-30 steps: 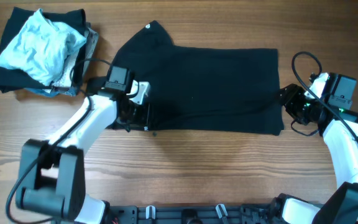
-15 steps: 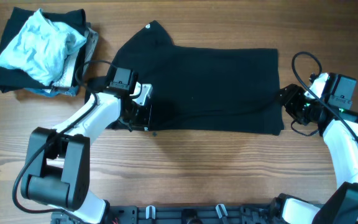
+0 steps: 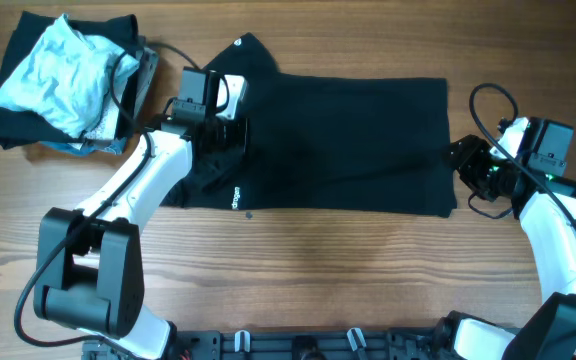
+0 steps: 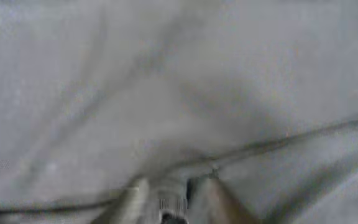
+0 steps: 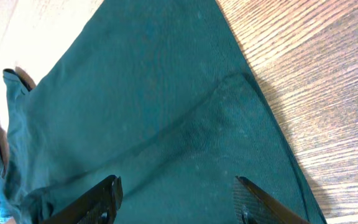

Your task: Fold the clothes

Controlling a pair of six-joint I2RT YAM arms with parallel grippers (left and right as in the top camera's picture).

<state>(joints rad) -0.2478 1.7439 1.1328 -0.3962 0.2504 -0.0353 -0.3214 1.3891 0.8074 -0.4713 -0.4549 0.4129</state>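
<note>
— Where is the dark shirt point(image 3: 348, 140) lying?
— It is lying spread out flat in the middle of the wooden table point(image 3: 368, 270), right between your two arms. One sleeve is sticking out at its far left corner.
— What is my left claw doing?
— Your left claw point(image 3: 226, 122) is hanging over the left part of the shirt and opening, gripping nothing. Its own camera is looking blurry, but the two fingers point(image 4: 213, 196) are sitting close together with no cloth held between them.
— And my right claw?
— Your right claw point(image 5: 178, 183) is hanging over the right edge of the shirt with its fingers spread wide apart, gripping nothing.
— Is anything else lying there?
— A crumpled light blue cloth point(image 3: 63, 70) is resting on a folded black cloth point(image 3: 13, 125) at the far left corner of the table, near your left arm and well apart from your right claw.
</note>
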